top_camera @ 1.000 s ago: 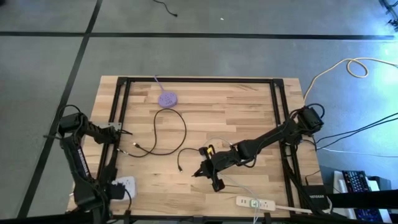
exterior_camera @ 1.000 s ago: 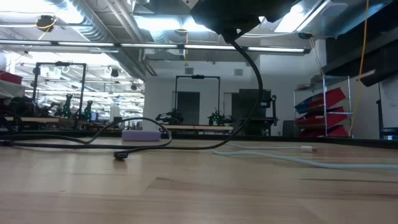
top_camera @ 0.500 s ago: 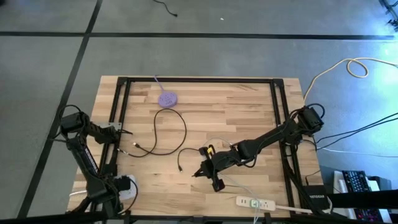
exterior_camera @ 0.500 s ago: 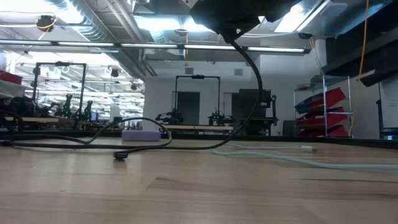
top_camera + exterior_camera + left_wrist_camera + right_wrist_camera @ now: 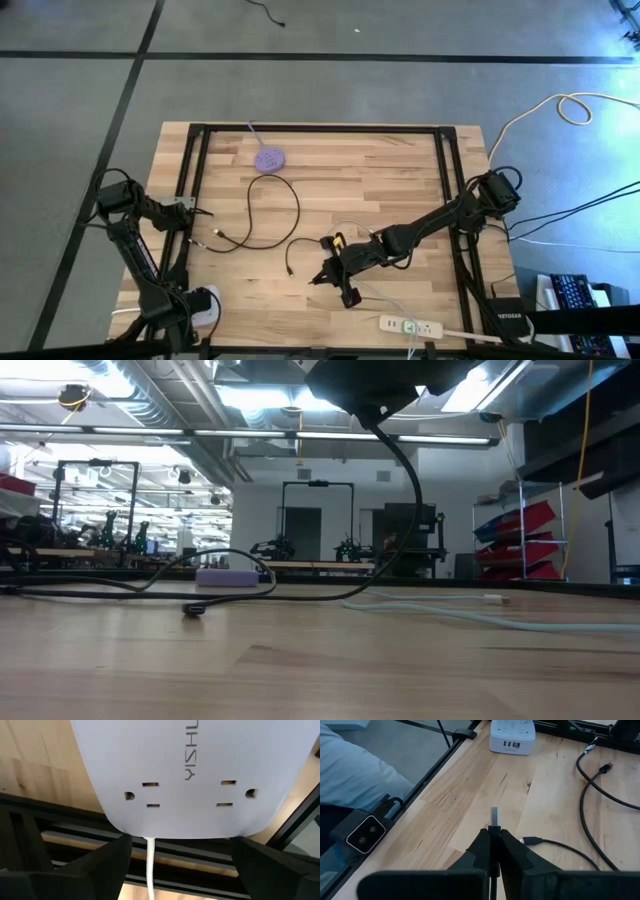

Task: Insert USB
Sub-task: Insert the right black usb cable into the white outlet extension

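A white charging hub [image 5: 207, 297] lies flat near the table's near left corner; its USB ports face my right gripper [image 5: 512, 735]. My left gripper [image 5: 180, 845] points down over the hub [image 5: 190, 780], open. Its fingers stand on either side of the hub's white cord [image 5: 150, 865], and I see no touch. My right gripper [image 5: 318, 278] hovers at mid-table, shut on a USB plug [image 5: 494, 815]. My right gripper pinches the USB plug between its two fingers [image 5: 482, 842]. The plug's silver metal end [image 5: 494, 813] sticks out past the fingertips, along the fingers. The fingers slant down toward the table's near left corner. The plug is clear of the wood and aims at the hub.
Loose black cables [image 5: 270, 215] loop across the middle, one plug [image 5: 532, 840] lying just ahead of my right gripper. A purple disc [image 5: 268, 158] sits at the far side and a white power strip [image 5: 410, 325] at the near edge. Black frame rails [image 5: 440, 757] border the table.
My left gripper has come down and a little toward the table's near edge, over the white hub, rolling about its own axis as it sank. Its fingers have stayed open. The hub has not moved.
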### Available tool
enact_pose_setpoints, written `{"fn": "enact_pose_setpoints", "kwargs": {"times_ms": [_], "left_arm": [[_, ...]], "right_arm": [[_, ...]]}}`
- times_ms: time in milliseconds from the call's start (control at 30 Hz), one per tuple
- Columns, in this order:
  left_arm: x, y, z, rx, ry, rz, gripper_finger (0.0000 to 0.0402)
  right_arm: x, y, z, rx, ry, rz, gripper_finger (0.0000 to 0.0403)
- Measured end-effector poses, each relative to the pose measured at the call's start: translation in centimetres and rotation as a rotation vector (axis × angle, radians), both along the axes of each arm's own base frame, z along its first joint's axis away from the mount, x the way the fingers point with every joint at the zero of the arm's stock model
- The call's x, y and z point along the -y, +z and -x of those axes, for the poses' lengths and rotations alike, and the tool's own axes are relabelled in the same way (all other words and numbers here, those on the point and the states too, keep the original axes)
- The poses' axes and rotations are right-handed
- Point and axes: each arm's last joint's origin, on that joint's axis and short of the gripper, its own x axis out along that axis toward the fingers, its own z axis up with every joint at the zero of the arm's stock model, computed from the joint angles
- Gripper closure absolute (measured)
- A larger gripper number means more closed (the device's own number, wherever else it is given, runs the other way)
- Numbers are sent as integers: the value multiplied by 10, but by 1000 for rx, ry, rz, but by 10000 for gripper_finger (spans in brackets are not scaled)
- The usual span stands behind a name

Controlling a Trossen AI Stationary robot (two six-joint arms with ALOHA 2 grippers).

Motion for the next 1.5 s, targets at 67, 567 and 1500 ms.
{"fn": "enact_pose_setpoints", "kwargs": {"times_ms": [67,567,1500], "left_arm": [[1,0,2,-1,-7,0,87],[2,0,12,7,18,-48,87],[-14,1,-24,100,-70,-32,87]], "right_arm": [[0,-1,1,-16,-7,-5,402],[1,-2,1,-25,-6,3,402],[2,-5,2,-51,-31,26,402]]}}
